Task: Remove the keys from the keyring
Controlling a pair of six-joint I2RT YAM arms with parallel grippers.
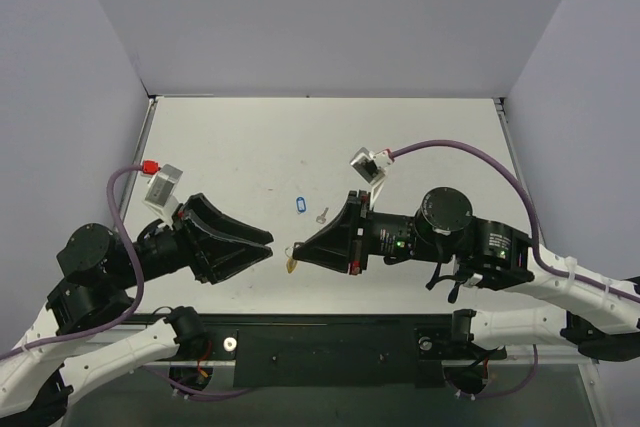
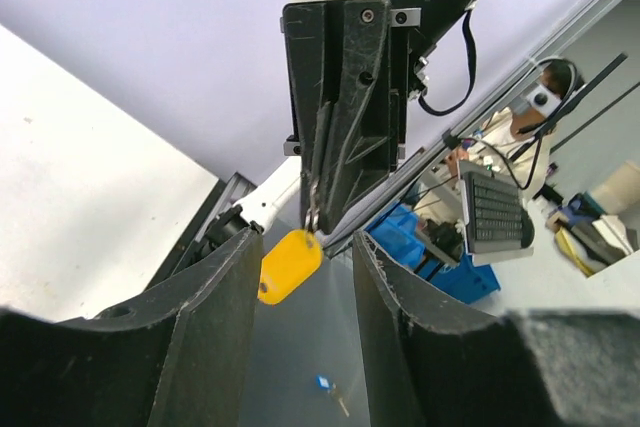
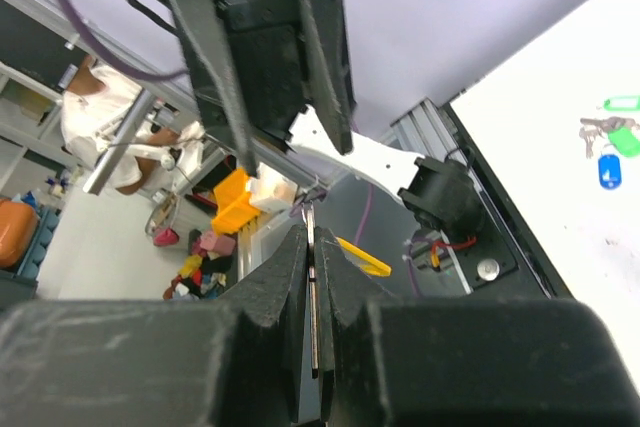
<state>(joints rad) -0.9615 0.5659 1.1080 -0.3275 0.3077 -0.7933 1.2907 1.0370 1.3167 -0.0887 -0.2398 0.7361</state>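
Note:
The keyring's yellow-orange tag (image 1: pixel 291 265) hangs in the air between my two grippers, above the table's near edge. My right gripper (image 1: pixel 301 247) is shut on a thin metal piece (image 3: pixel 313 287) at the tag's top, seen edge-on; I cannot tell whether it is a key or the ring. The tag (image 3: pixel 365 257) sticks out just beyond the right gripper (image 3: pixel 313 242). My left gripper (image 1: pixel 268 247) is open and faces the right one, its tips just left of the tag. In the left wrist view the tag (image 2: pixel 290 265) hangs between the open fingers (image 2: pixel 215 327) of the left gripper (image 2: pixel 308 245), touching neither.
A blue tag (image 1: pixel 303 205) with a small silver key (image 1: pixel 322 215) lies on the white table (image 1: pixel 420 137) behind the grippers. The right wrist view shows green tags with keys (image 3: pixel 620 135) and a blue tag (image 3: pixel 608 171).

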